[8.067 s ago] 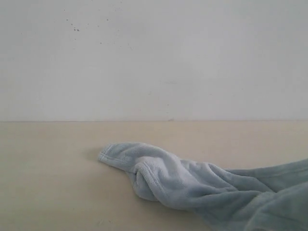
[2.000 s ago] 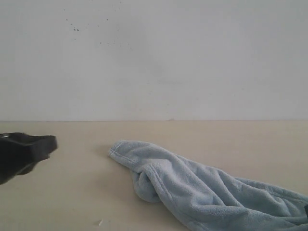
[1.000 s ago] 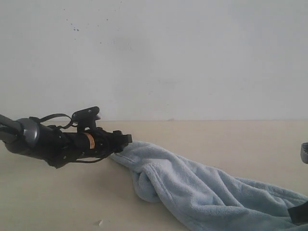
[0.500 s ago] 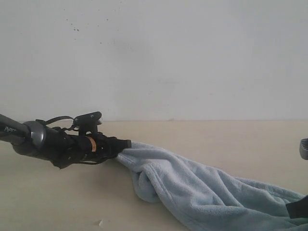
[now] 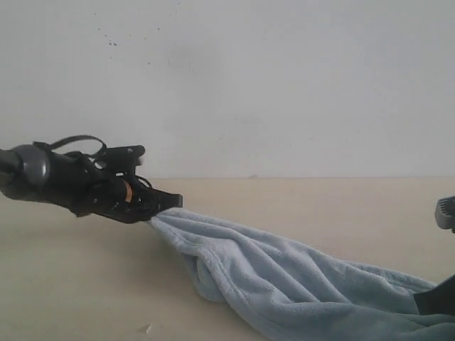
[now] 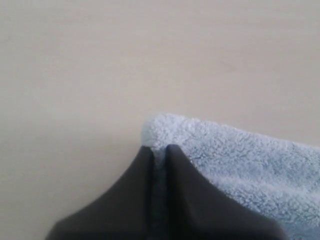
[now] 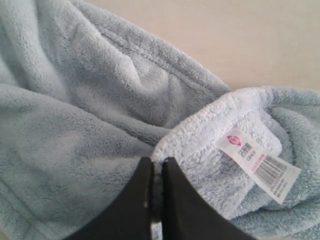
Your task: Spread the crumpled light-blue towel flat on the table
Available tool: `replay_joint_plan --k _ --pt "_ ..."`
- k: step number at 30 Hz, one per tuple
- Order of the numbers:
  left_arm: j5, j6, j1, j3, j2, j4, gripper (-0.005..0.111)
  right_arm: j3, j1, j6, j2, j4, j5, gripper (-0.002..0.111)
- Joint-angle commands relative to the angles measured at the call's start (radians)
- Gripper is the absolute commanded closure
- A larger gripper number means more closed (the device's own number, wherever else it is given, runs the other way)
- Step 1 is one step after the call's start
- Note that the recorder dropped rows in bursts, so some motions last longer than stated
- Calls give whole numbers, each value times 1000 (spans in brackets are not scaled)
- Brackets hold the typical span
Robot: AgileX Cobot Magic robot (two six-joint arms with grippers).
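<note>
The light-blue towel (image 5: 284, 284) lies bunched in long folds across the beige table (image 5: 71, 298), running from left of centre to the lower right corner. My left gripper (image 5: 169, 202) is shut on the towel's left corner (image 6: 165, 131), holding it slightly above the table. My right gripper (image 7: 157, 160) is shut on a fold of the towel (image 7: 90, 110) beside the white care tag (image 7: 257, 162). In the exterior view only a dark part of the right arm (image 5: 437, 298) shows at the right edge.
A plain white wall (image 5: 227, 85) with dark specks rises behind the table's far edge. A small white fleck (image 5: 148, 329) lies on the table near the front. Bare table surface (image 6: 100, 60) stretches left of the towel.
The left arm came in from the left, shut on the towel's left corner, then lifted and pulled it leftward. The towel's folds have stretched out.
</note>
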Motion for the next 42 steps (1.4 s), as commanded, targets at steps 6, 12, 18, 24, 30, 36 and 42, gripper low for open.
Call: replay_joint_plan --k 6,12,18,24,30,36,42 --pt "81 116 -4 131 -280 -3 103 -5 0 16 -1 3 -89 108" --pt "92 116 -4 300 -468 -3 103 -5 0 67 -11 -40 -111 108" --pt "96 116 -2 493 -719 -3 103 -5 -100 154 -139 -93 -106 108" --pt "178 116 -2 572 -1029 -8 103 -5 -170 178 -314 -93 -64 108" --pt "407 159 -2 572 -1349 -10 103 -22 -170 207 -390 -93 -29 108" --pt "659 259 -2 572 -1590 -20 103 -157 -170 237 -399 -105 53 108" --pt "757 375 -2 572 -1722 -134 103 -329 -115 216 -432 -142 235 108"
